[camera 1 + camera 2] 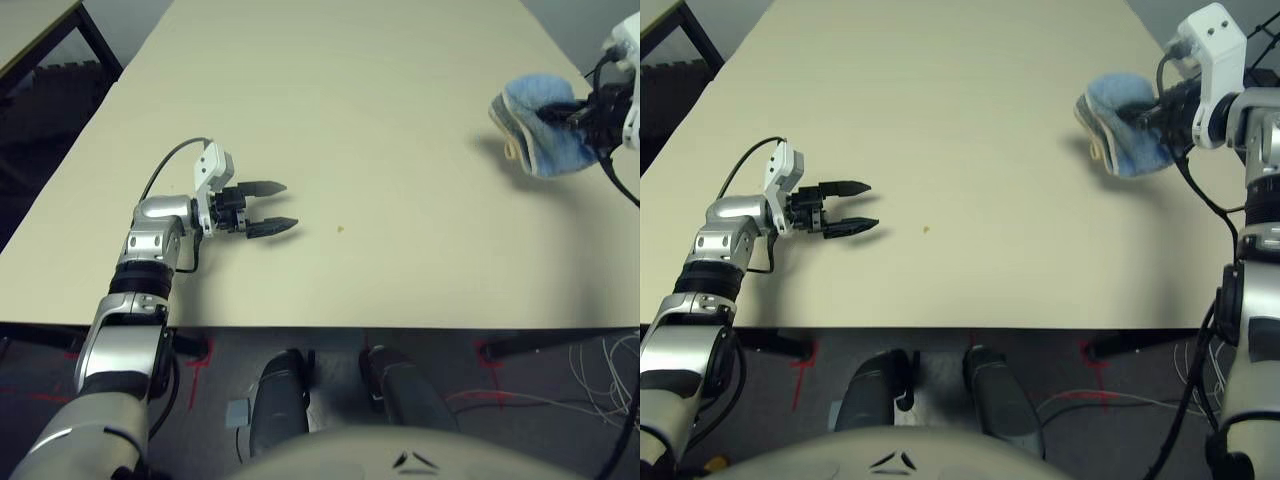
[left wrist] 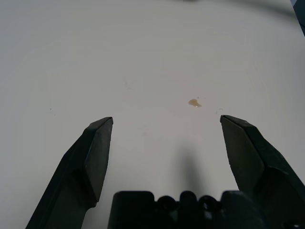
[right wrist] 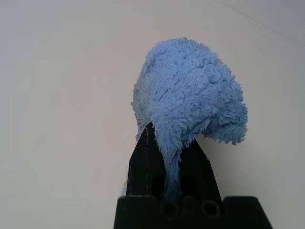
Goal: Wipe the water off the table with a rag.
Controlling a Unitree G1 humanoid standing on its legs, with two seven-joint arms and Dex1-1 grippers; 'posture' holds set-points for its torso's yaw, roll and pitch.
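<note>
Blue and fluffy, the rag (image 1: 1125, 125) is squeezed tight between the two black fingers of the right tool (image 1: 1155, 112). It bulges out past the fingertips in a soft lump, and its cream edge hangs on the side facing the left tool. The rag is up in the air, with its shadow on the pale bench (image 1: 380, 120) under it. The left tool (image 1: 272, 207) is well apart from the rag. It hovers low over the bench and points sideways toward the right tool. Its two fingers stand apart with nothing between them. A tiny amber drop of water (image 2: 194, 102) sits on the bench just past the left tool's fingertips, in front of the gap between them. The drop is far from the rag.
</note>
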